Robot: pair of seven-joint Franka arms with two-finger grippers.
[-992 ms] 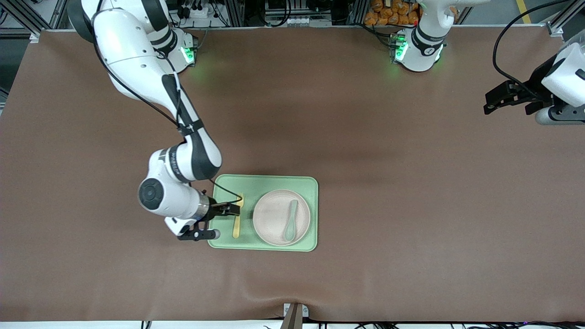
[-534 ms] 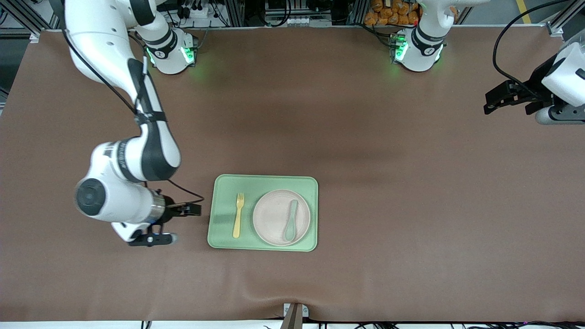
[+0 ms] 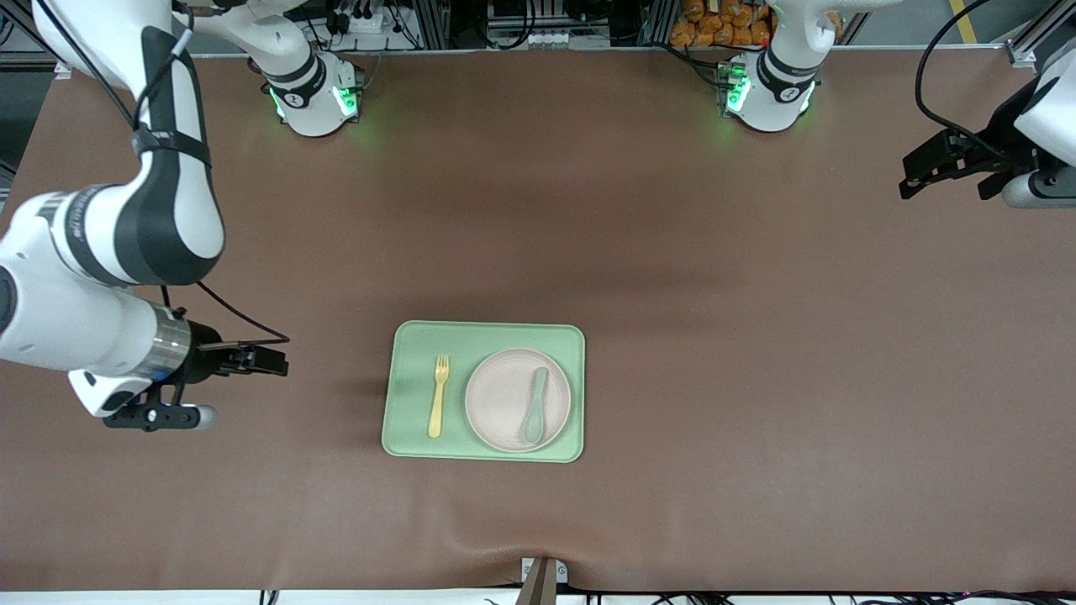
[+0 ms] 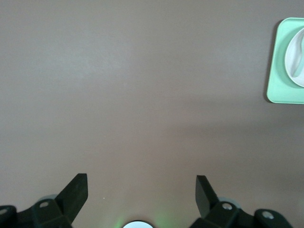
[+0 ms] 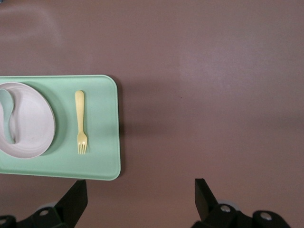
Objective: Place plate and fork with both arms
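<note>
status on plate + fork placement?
Looks done: the plate sits on the green tray with a spoon in it, and the fork lies on the tray beside the plate. In hand: nothing. The right tool is open over bare table toward its arm's end; the left tool waits open. Nothing appears left.

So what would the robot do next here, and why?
Probably nothing more than pull both arms back to rest. The fork already lies on the green tray beside the plate, with a spoon on the plate. The right gripper and left gripper are open, empty, and over bare table.
</note>
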